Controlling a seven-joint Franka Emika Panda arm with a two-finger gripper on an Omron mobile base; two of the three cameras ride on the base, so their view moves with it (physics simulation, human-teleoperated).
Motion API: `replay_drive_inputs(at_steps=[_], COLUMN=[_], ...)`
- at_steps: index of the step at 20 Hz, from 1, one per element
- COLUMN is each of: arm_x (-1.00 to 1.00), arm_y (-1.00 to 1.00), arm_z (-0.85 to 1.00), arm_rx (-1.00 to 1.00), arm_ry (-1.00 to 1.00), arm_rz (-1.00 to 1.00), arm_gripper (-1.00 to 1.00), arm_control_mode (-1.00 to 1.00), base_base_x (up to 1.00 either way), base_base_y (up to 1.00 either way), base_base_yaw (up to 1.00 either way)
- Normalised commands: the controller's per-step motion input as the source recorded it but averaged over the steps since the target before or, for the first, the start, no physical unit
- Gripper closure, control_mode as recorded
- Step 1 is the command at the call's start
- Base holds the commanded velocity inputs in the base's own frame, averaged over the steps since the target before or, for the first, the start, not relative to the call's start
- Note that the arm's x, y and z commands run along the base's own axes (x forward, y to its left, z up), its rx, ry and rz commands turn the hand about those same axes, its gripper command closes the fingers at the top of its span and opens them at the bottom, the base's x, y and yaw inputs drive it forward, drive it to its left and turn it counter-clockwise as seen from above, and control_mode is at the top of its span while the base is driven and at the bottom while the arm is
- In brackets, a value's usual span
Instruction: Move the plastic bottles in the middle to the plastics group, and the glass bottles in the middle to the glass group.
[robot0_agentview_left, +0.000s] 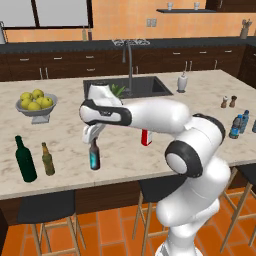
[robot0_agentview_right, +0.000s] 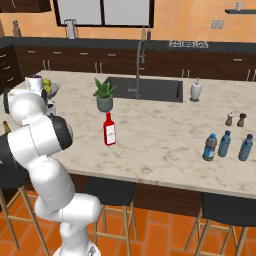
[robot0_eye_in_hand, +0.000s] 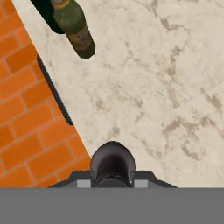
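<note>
1. While the end effector (robot0_agentview_left: 93, 140) grips the dark brown bottle (robot0_agentview_left: 94, 156) by its neck, jaws narrow around it, the bottle hangs upright near the table's (robot0_agentview_left: 125, 160) front edge, just right of the olive-amber bottle (robot0_agentview_left: 47, 159) and the green wine bottle (robot0_agentview_left: 25, 160).
2. Best to carry it left, keep it vertical, and set it down beside the olive-amber one without knocking it over.
3. Red bottle (robot0_agentview_right: 109, 129) waits mid-table; three bluish bottles (robot0_agentview_right: 225, 144) stand far right.
4. Grey bowl (robot0_agentview_left: 22, 106) holds yellow-green fruit (robot0_agentview_left: 36, 99); a pot (robot0_agentview_right: 104, 103) holds a plant.
</note>
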Motion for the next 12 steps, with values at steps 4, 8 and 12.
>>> replay_drive_inputs(at_steps=[4, 8, 12], arm_x=[0.04, 0.16, 0.22], arm_y=[0.93, 0.67, 0.48], arm_z=[-0.01, -0.13, -0.23], arm_rx=[0.00, 0.00, 0.01], arm_ry=[0.00, -0.04, -0.08], arm_rz=[0.13, 0.12, 0.11], arm_gripper=[1.00, 1.00, 1.00], arm_control_mode=[-1.00, -1.00, -1.00], base_base_x=[0.00, 0.00, 0.00], base_base_y=[0.00, 0.00, 0.00], base_base_yaw=[0.00, 0.00, 0.00])
